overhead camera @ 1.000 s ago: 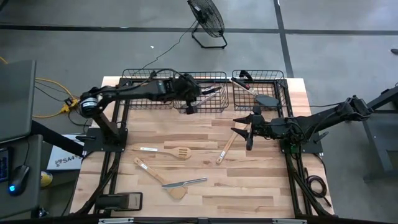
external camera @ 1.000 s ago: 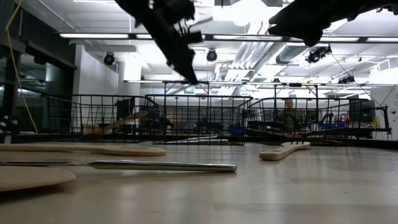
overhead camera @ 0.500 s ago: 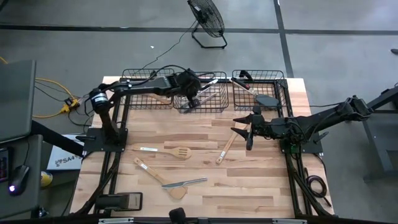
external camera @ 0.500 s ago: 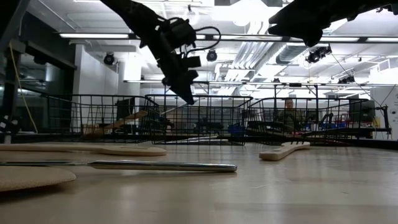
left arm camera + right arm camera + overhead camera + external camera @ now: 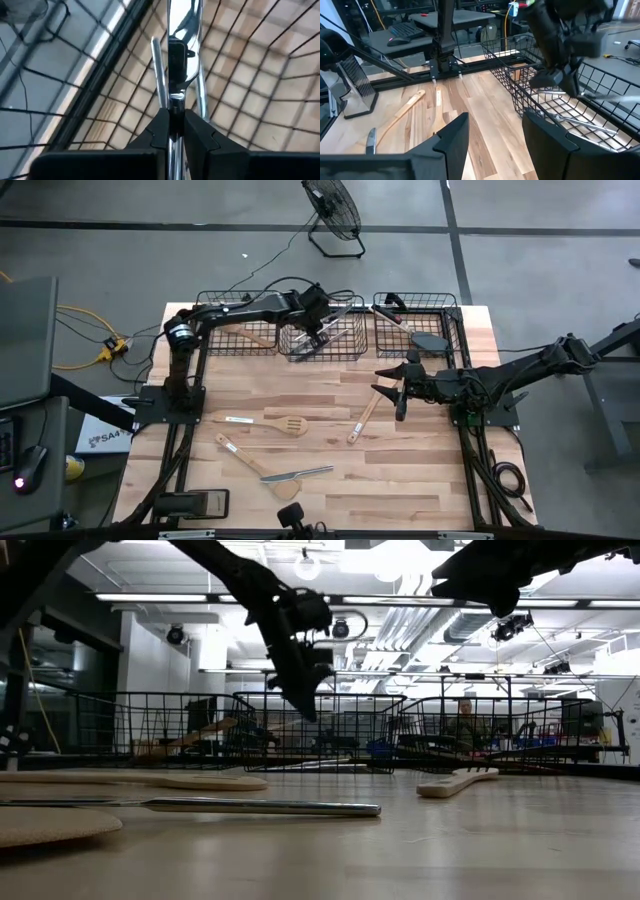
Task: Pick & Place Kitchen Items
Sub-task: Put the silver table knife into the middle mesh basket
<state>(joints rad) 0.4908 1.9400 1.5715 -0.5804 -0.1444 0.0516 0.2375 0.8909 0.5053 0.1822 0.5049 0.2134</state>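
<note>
My left tool [image 5: 322,330] hangs over the middle wire basket [image 5: 322,352] at the far edge of the counter [image 5: 420,470], its fingers [image 5: 159,131] clamped on the handle of a silver metal knife [image 5: 176,30], whose polished length runs out ahead of the wrist camera above the basket's mesh floor. More silver cutlery [image 5: 580,121] already lies in the bottom of that basket. My right tool [image 5: 402,390] hovers above the counter near its right side, fingers [image 5: 451,140] parted and holding nothing, just beside a light wooden spatula [image 5: 363,420] that lies on the boards. Nearer the front, a slotted wooden spoon [image 5: 270,423] lies flat, and a second wooden spatula [image 5: 258,467] sits with another metal knife [image 5: 300,474] resting across its blade end. A black turner [image 5: 428,340] lies in the right-hand basket [image 5: 455,308], where a red-tipped handle [image 5: 390,301] also shows at the far rim, and a wooden utensil [image 5: 255,337] lies in the left-hand basket [image 5: 205,310]. From counter height, the knife [image 5: 250,807] stretches across the foreground, and a person [image 5: 463,725] is seated beyond the baskets.
</note>
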